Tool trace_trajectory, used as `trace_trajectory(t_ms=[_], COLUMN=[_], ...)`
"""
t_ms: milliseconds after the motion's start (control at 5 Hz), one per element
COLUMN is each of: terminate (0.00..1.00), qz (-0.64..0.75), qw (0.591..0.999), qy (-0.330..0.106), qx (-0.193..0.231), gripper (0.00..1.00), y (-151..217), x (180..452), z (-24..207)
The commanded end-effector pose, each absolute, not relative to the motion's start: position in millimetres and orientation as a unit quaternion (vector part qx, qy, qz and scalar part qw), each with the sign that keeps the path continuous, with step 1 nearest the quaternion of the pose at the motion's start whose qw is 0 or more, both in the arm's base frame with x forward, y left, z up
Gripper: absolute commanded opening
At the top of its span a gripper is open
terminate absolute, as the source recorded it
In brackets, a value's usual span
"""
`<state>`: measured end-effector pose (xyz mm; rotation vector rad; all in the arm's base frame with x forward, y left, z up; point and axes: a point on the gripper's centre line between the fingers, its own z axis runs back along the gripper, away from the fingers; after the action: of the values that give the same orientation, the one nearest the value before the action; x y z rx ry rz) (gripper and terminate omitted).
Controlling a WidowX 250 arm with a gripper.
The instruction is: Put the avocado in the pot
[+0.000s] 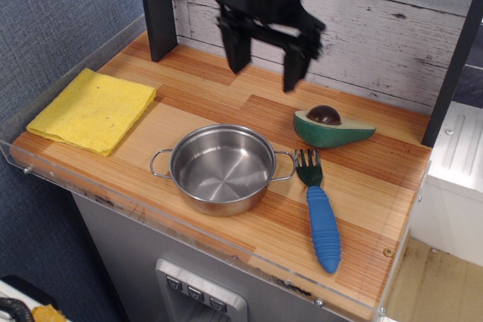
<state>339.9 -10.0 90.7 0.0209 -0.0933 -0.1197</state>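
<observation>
The avocado [332, 128] lies on the wooden counter at the right, dark green with its brown pit facing up. The pot [222, 168] stands in front of the middle, shiny steel with two wire loop handles, and holds nothing. My gripper [264, 75] hangs in the air above the back of the counter, to the upper left of the avocado and behind the pot. Its two black fingers [293, 65] are spread wide apart with nothing between them.
A yellow cloth [94, 108] lies at the left. A fork [320, 213] with green tines and a blue handle lies right of the pot, just in front of the avocado. A black post [156, 5] stands at the back left. A clear plastic rim [189, 235] edges the counter.
</observation>
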Motion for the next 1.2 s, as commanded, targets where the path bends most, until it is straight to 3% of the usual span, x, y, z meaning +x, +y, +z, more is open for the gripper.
trace_trajectory(t_ms=[0, 1000], terminate=[0.0, 0.0], qz=[-0.106, -0.099], qw=[0.993, 0.995], qy=[-0.053, 0.023], qx=[0.027, 0.009], gripper=[1.0, 1.0], y=[-40.2, -37.7], x=[355.2, 342.8], z=[84.9, 25.3])
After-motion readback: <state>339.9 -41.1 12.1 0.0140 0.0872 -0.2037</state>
